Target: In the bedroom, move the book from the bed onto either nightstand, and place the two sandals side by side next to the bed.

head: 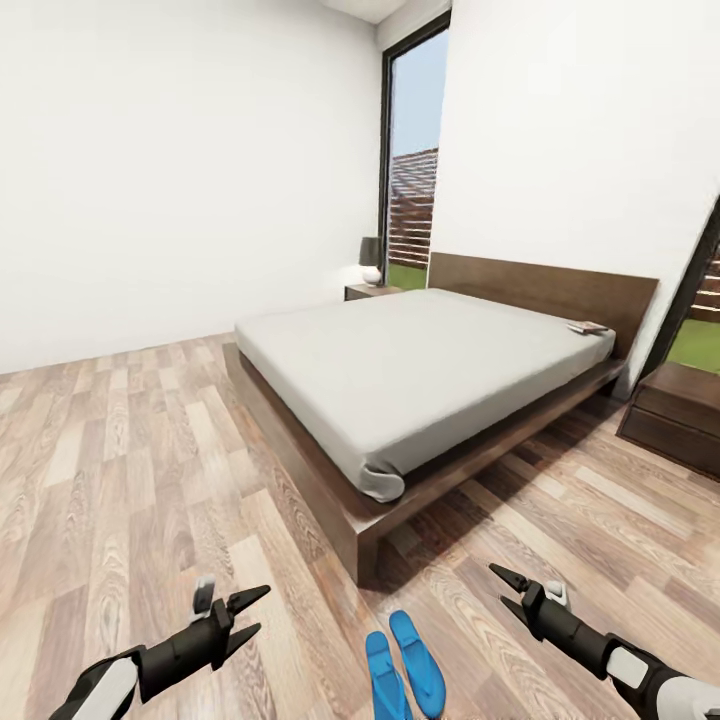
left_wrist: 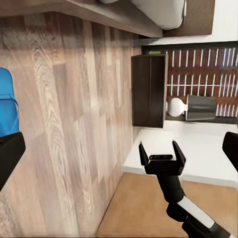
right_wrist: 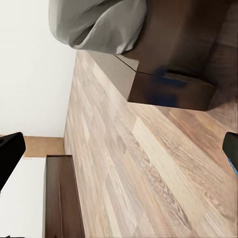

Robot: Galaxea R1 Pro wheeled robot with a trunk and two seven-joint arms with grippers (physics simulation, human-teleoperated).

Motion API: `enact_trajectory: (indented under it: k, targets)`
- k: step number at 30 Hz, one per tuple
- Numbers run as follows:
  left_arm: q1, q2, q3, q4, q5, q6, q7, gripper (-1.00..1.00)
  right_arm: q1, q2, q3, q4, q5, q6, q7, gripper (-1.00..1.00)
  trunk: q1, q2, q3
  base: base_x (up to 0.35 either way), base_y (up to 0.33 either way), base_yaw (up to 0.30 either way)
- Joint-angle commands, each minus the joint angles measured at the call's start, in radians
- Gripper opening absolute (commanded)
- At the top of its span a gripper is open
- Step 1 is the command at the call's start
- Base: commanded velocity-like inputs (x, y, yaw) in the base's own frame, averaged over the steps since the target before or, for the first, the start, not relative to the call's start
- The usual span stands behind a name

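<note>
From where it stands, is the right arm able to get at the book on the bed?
Probably not. The book lies at the mattress's far corner by the headboard, while the right end effector hangs open near the bed's foot.

Sandals (head: 404,668): heels cut off by head view's lower edge. Book (head: 588,327) on far mattress corner: too small to read cover. Right nightstand (head: 680,413): clipped by frame edge.
</note>
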Motion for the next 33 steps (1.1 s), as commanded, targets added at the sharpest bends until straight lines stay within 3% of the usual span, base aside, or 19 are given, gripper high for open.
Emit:
enact_trajectory:
  k: [1,33]
  targets:
    - [0.000,0.000,-0.002,0.000,0.006,0.005,0.000,1.00,-0.002,0.000,0.004,0.003,-0.008,0.009,0.004,1.00,0.000,0.000,-0.001,0.000,0.000,-0.269]
    - [0.000,-0.007,-0.003,0.000,0.006,0.005,0.001,1.00,-0.002,0.000,0.004,0.004,-0.008,0.008,0.003,1.00,0.000,0.000,-0.001,0.000,0.000,-0.269]
